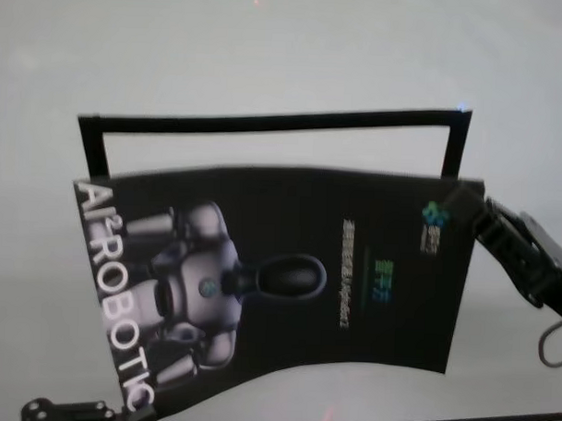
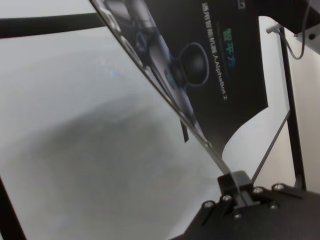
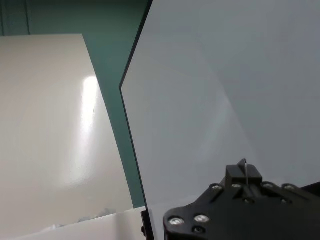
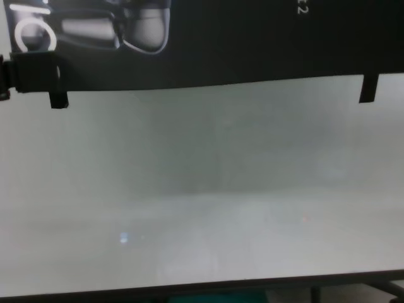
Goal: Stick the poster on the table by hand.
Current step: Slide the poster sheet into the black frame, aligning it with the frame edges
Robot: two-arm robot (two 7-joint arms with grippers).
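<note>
The poster (image 1: 288, 266), a black glossy sheet with a grey-white robot figure and white letters, hangs bowed above the pale table (image 1: 268, 44). My left gripper (image 1: 135, 410) is shut on its near left corner. In the left wrist view the fingers (image 2: 239, 187) pinch the thin edge of the poster (image 2: 200, 55). My right gripper (image 1: 475, 210) is shut on the far right corner; in the right wrist view the gripper (image 3: 245, 177) clamps the sheet (image 3: 210, 100), which looks pale grey there. In the chest view the poster (image 4: 240, 44) hangs over the table (image 4: 202, 208), with the left gripper (image 4: 31, 72) at its corner.
Narrow black tape strips (image 1: 266, 120) form a rectangular outline on the table behind and under the poster. Short black tape ends show past the poster's lower edge. A cable loop (image 1: 553, 345) dangles from the right arm. The table's dark front edge (image 4: 252, 281) runs along the bottom.
</note>
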